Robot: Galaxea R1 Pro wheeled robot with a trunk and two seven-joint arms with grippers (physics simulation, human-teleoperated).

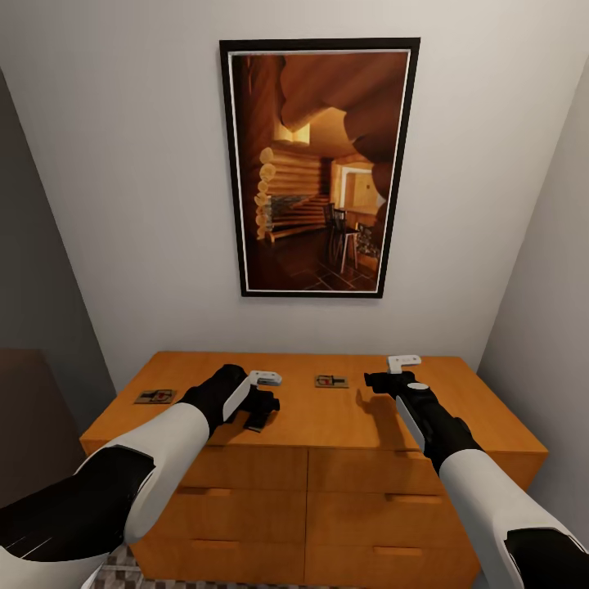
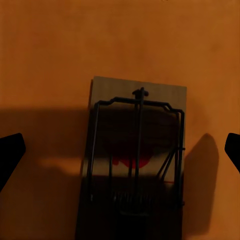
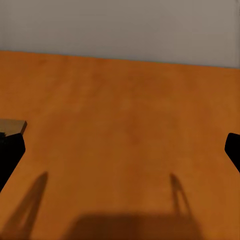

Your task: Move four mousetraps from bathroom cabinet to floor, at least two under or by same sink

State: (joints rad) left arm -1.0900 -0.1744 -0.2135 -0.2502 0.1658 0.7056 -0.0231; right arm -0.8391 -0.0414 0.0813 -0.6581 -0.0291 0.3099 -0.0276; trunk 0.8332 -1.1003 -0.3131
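From the head view I see two mousetraps, one [image 1: 155,397] at the cabinet [image 1: 311,417] top's left end, another [image 1: 331,381] mid-top. My left wrist view shows a third mousetrap [image 2: 135,160] directly beneath my left hand [image 1: 260,409], fingers spread wide, touching nothing. My right hand [image 1: 378,381] hovers spread over bare wood.

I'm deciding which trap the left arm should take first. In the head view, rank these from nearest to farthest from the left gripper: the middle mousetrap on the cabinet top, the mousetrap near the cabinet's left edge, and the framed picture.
Measured from the left gripper:
1. Middle mousetrap, on the cabinet top, toward the right gripper's side.
2. Left-edge mousetrap, on the opposite side, somewhat farther.
3. Framed picture, high on the wall, clearly farthest.
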